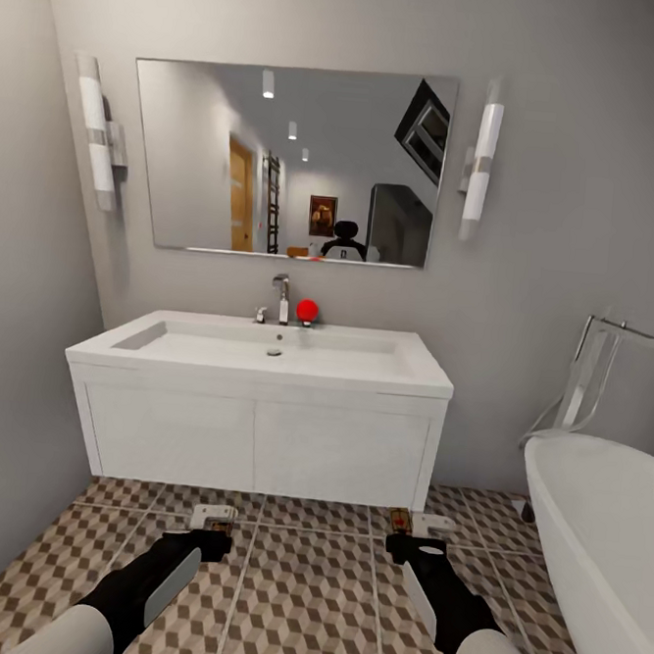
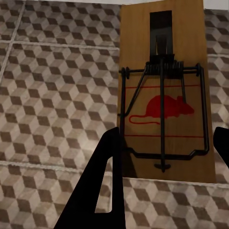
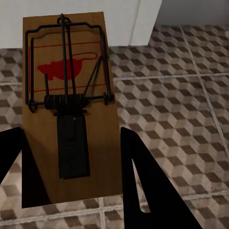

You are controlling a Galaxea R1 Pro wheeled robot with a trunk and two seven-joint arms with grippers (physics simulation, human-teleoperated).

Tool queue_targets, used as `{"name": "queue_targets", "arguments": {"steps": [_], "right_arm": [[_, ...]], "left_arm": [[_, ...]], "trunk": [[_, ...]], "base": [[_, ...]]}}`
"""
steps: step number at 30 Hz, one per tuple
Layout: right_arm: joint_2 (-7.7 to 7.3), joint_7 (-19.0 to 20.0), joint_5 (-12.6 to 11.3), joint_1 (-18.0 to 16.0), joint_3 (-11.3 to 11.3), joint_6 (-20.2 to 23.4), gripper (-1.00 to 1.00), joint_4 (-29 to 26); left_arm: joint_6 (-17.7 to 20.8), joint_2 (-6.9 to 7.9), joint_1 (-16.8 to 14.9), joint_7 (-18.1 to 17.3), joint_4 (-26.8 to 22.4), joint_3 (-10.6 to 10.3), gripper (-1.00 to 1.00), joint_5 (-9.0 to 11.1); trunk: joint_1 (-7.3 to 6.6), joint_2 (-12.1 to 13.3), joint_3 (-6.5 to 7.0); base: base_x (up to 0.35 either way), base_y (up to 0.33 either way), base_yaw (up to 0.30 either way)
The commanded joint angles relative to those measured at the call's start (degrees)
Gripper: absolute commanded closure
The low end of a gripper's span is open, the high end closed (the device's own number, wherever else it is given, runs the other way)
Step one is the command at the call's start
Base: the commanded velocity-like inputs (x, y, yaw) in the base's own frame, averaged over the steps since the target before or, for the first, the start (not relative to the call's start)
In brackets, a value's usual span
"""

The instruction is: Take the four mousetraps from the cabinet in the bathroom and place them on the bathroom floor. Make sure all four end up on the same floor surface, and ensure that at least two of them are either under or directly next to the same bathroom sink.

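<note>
Both arms reach low over the bathroom floor (image 1: 305,601), each hand clamped on one mousetrap: left hand (image 2: 164,152) on the left mousetrap (image 2: 164,95), right hand (image 3: 71,157) on the right mousetrap (image 3: 69,105). Boards run lengthwise out from the fingers, toward the bathroom sink (image 1: 266,347) just ahead. Two traps counted; the right sits nearer the unit.

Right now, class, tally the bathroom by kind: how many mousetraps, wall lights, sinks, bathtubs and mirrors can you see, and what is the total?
Mousetraps: 2, one at the left gripper, one at the right gripper
Wall lights: 2
Sinks: 1
Bathtubs: 1
Mirrors: 1
Total: 7
</note>
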Motion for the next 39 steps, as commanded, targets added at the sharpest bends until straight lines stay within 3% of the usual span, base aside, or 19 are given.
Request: {"name": "queue_targets", "arguments": {"steps": [1, 15, 26, 39], "right_arm": [[-0.03, -0.5, -0.4, 0.0, 0.2, 0.3, 1.0, -0.1], [-0.03, -0.6, -0.2, 0.0, 0.2, -0.7, 1.0, 2.9], [0.11, -0.5, -0.1, 0.0, 0.4, -1.3, 1.0, 6.0], [0.02, -0.5, 0.6, 0.0, 0.7, -2.0, 1.0, 9.2]], "left_arm": [[0.1, 0.09, -0.1, 0.6, -0.1, -0.5, 1.0, 0.6], [-0.1, 0.15, -0.1, -0.2, -0.2, -0.5, 1.0, 0.7], [-4.7, 0.4, -0.1, 0.1, 0.5, -0.4, 1.0, 0.8], [-5.3, 0.14, -0.1, 0.1, 4.1, -0.4, 1.0, 0.9]], "trunk": [[0.22, -0.4, -0.25], [3.29, -6.1, -2.76], [5.71, -10.5, -4.74], [8.57, -15.7, -7.07]], "base": [[0.0, 0.0, 0.0], [0.0, 0.0, 0.0], [0.0, 0.0, 0.0], [0.0, 0.0, 0.0]]}}
